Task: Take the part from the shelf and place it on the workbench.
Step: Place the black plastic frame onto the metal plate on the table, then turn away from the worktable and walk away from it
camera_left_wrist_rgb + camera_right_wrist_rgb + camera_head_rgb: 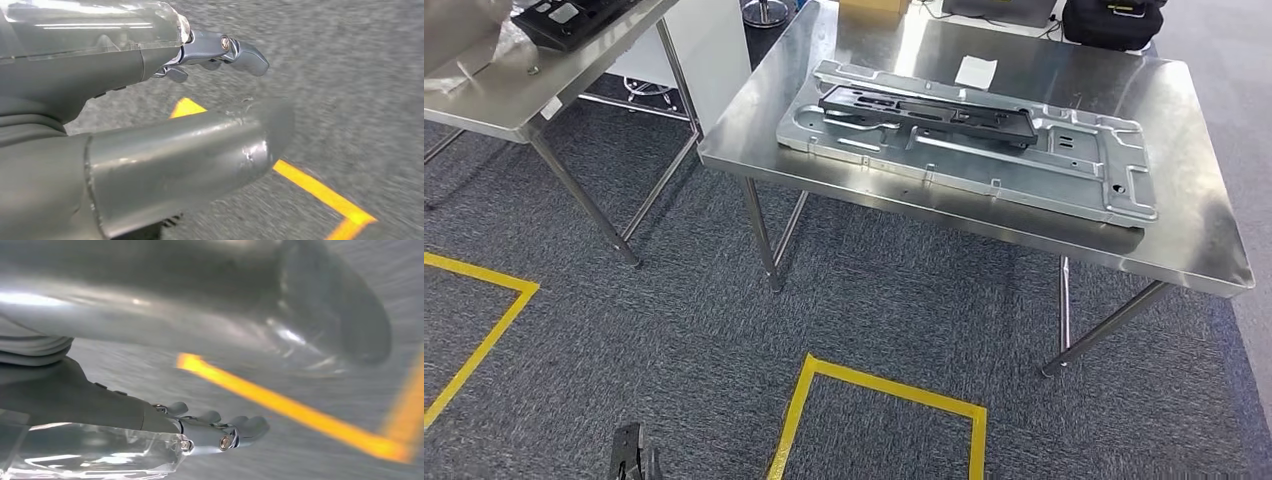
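Observation:
A long black part lies flat on a big silver sheet-metal panel on the steel workbench ahead of me. A second black part rests on the steel table at the far left. My left hand hangs over the carpet, its fingers stretched out apart from the thumb and nothing in it; its dark tip shows low in the head view. My right hand hangs the same way, fingers extended and holding nothing.
Yellow tape lines mark squares on the grey carpet between me and the workbench. A white paper and a black bag sit at the bench's far side. A gap of carpet separates the two tables.

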Robot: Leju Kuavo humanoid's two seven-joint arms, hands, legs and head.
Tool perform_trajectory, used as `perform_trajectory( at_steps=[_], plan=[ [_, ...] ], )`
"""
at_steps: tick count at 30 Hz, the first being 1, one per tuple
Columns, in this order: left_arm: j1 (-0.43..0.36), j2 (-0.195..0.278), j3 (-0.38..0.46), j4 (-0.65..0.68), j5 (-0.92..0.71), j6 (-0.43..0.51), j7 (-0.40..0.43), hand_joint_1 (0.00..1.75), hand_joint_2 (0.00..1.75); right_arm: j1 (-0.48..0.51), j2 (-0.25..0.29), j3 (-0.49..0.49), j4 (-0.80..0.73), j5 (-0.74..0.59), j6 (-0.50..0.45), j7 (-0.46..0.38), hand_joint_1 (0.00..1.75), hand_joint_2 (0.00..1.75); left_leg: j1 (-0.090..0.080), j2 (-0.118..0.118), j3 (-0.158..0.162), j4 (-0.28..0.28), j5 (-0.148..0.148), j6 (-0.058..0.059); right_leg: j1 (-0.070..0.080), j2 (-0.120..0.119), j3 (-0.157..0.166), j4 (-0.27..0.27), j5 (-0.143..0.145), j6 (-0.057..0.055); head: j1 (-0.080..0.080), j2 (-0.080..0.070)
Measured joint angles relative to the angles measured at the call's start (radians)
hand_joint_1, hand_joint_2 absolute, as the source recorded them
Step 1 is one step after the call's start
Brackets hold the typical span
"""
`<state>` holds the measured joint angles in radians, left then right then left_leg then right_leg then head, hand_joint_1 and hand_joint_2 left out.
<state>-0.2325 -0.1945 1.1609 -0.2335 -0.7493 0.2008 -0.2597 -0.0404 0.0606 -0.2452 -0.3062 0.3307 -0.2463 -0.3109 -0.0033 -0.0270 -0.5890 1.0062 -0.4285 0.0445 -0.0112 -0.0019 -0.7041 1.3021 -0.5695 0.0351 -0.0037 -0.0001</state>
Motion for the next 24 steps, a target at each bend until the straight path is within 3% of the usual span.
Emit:
perform_trajectory(
  at_steps=[2, 4, 5, 6, 8, 9, 11, 12, 13, 14, 16, 17, 18, 20, 21, 23, 24],
  plan=[
    [0.004, 0.0, -0.004, -0.001, 0.003, 0.001, 0.0, 0.0, 0.0, 0.002, -0.006, -0.011, 0.026, 0.003, -0.003, 0.056, 0.0, 0.0, -0.001, -0.013, -0.03, 0.006, 0.02, -0.005, 0.003, 0.018, 0.092, -0.09, 0.051, -0.012, 0.0, 0.0],
    [0.003, -0.002, -0.01, -0.001, 0.004, 0.001, 0.001, 0.0, 0.0, 0.001, -0.012, -0.017, 0.042, 0.006, -0.003, 0.078, 0.0, 0.0, -0.002, -0.026, -0.049, 0.01, 0.039, -0.013, 0.006, 0.056, 0.203, -0.243, 0.044, -0.029, 0.0, 0.0],
    [0.001, -0.004, -0.012, -0.001, 0.004, 0.001, 0.001, 0.0, 0.0, 0.0, -0.014, -0.019, 0.049, 0.007, -0.004, 0.086, 0.0, 0.0, -0.001, -0.032, -0.053, 0.009, 0.048, -0.018, 0.009, 0.069, 0.237, -0.296, 0.031, -0.034, 0.0, 0.0],
    [0.001, -0.004, -0.013, -0.002, 0.004, 0.001, 0.001, 0.0, 0.0, -0.001, -0.015, -0.022, 0.056, 0.008, -0.004, 0.099, 0.0, 0.0, 0.001, -0.039, -0.056, 0.006, 0.058, -0.026, 0.011, 0.07, 0.251, -0.324, 0.023, -0.036, 0.0, 0.0],
    [0.005, -0.001, -0.014, -0.003, 0.004, 0.002, 0.003, 0.0, 0.0, -0.005, -0.015, -0.03, 0.068, 0.014, -0.001, 0.141, 0.0, 0.0, 0.002, -0.047, -0.064, 0.002, 0.07, -0.039, 0.01, 0.049, 0.245, -0.336, 0.04, -0.042, 0.002, 0.0],
    [0.007, 0.0, -0.015, -0.003, 0.005, 0.002, 0.004, 0.0, 0.0, -0.006, -0.015, -0.033, 0.073, 0.018, 0.002, 0.168, 0.0, 0.0, 0.002, -0.039, -0.072, 0.014, 0.052, -0.043, 0.007, 0.036, 0.236, -0.341, 0.053, -0.048, 0.0, 0.0],
    [0.008, 0.002, -0.017, -0.004, 0.005, 0.002, 0.006, 0.0, 0.0, -0.005, -0.015, -0.035, 0.082, 0.027, 0.01, 0.21, 0.0, 0.0, 0.007, -0.006, -0.096, 0.092, -0.044, -0.052, 0.002, 0.008, 0.212, -0.346, 0.079, -0.056, -0.007, 0.0],
    [0.008, 0.001, -0.018, -0.004, 0.005, 0.002, 0.007, 0.0, 0.0, -0.002, -0.016, -0.035, 0.085, 0.031, 0.015, 0.221, 0.0, 0.0, 0.011, 0.007, -0.109, 0.155, -0.099, -0.058, 0.002, -0.005, 0.196, -0.344, 0.089, -0.059, -0.01, 0.0],
    [0.008, 0.002, -0.019, -0.004, 0.005, 0.001, 0.007, 0.0, 0.0, 0.001, -0.016, -0.035, 0.087, 0.035, 0.019, 0.226, 0.0, 0.0, 0.016, 0.015, -0.119, 0.219, -0.134, -0.066, 0.002, -0.019, 0.18, -0.34, 0.098, -0.057, -0.012, 0.0],
    [0.009, 0.002, -0.02, -0.004, 0.004, 0.001, 0.007, 0.0, 0.0, 0.003, -0.016, -0.035, 0.088, 0.039, 0.025, 0.227, 0.0, 0.0, 0.021, 0.018, -0.123, 0.272, -0.138, -0.073, 0.002, -0.031, 0.163, -0.335, 0.106, -0.055, -0.012, 0.0],
    [0.011, 0.004, -0.025, -0.004, 0.004, 0.004, 0.007, 0.0, 0.0, 0.003, -0.016, -0.035, 0.09, 0.051, 0.036, 0.225, 0.0, 0.0, 0.029, 0.025, -0.095, 0.303, -0.072, -0.086, -0.001, -0.055, 0.126, -0.321, 0.119, -0.047, -0.013, 0.0],
    [0.012, 0.005, -0.028, -0.004, 0.003, 0.007, 0.007, 0.0, 0.0, 0.002, -0.015, -0.035, 0.091, 0.058, 0.041, 0.224, 0.0, 0.0, 0.033, 0.035, -0.057, 0.27, -0.039, -0.091, -0.002, -0.067, 0.109, -0.312, 0.125, -0.041, -0.013, 0.0],
    [0.012, 0.004, -0.032, -0.004, 0.003, 0.009, 0.007, 0.0, 0.0, 0.002, -0.015, -0.035, 0.091, 0.065, 0.046, 0.223, 0.0, 0.0, 0.033, 0.053, -0.002, 0.207, -0.036, -0.095, -0.002, -0.077, 0.095, -0.301, 0.13, -0.035, -0.013, 0.0],
    [0.007, 0.004, -0.039, -0.005, 0.002, 0.014, 0.008, 0.0, 0.0, 0.0, -0.015, -0.035, 0.093, 0.076, 0.052, 0.222, 0.0, 0.0, 0.028, 0.083, 0.096, 0.062, -0.09, -0.083, -0.001, -0.095, 0.08, -0.281, 0.135, -0.021, -0.014, 0.0],
    [0.006, 0.003, -0.04, -0.006, 0.002, 0.015, 0.008, 0.0, 0.0, -0.001, -0.015, -0.035, 0.094, 0.08, 0.054, 0.222, 0.0, 0.0, 0.023, 0.087, 0.12, 0.016, -0.117, -0.071, 0.0, -0.105, 0.077, -0.277, 0.14, -0.014, -0.013, 0.0],
    [0.01, 0.002, -0.041, -0.006, 0.001, 0.016, 0.008, 0.0, 0.0, -0.006, -0.014, -0.034, 0.095, 0.084, 0.056, 0.222, 0.0, 0.0, 0.019, 0.075, 0.118, -0.006, -0.12, -0.042, -0.006, -0.116, 0.077, -0.275, 0.149, 0.002, -0.011, 0.0],
    [0.013, 0.002, -0.041, -0.006, 0.001, 0.016, 0.009, 0.0, 0.0, -0.006, -0.014, -0.033, 0.095, 0.085, 0.057, 0.222, 0.0, 0.0, 0.018, 0.068, 0.113, -0.008, -0.112, -0.031, -0.01, -0.104, 0.073, -0.267, 0.14, 0.009, -0.01, 0.0]
  ],
)
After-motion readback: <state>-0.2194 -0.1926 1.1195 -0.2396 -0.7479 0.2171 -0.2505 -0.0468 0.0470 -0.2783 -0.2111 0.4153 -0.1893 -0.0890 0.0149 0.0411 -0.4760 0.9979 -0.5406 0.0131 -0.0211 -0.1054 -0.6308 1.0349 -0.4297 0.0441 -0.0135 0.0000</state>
